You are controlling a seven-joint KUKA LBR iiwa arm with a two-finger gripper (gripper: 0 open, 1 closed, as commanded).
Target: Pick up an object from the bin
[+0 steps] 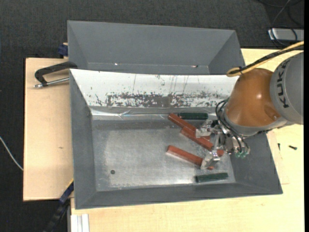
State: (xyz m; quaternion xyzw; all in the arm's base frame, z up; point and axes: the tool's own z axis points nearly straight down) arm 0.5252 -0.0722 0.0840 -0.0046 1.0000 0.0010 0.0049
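My gripper (214, 146) is low in the bin's right part, under the arm's orange cover. It is right at the near ends of three red-brown bars. Two red-brown bars (189, 127), side by side and offset, run diagonally from the back wall down to the gripper. The third red-brown bar (182, 154) lies flat to their left, with its right end at the gripper's lower metal part. Whether any bar is gripped cannot be made out.
A dark green bar (194, 115) lies along the back wall behind the diagonal red-brown bars. Another dark green bar (211, 177) rests by the front wall, just below the gripper. The arm's orange cover hangs over the bin's right side.
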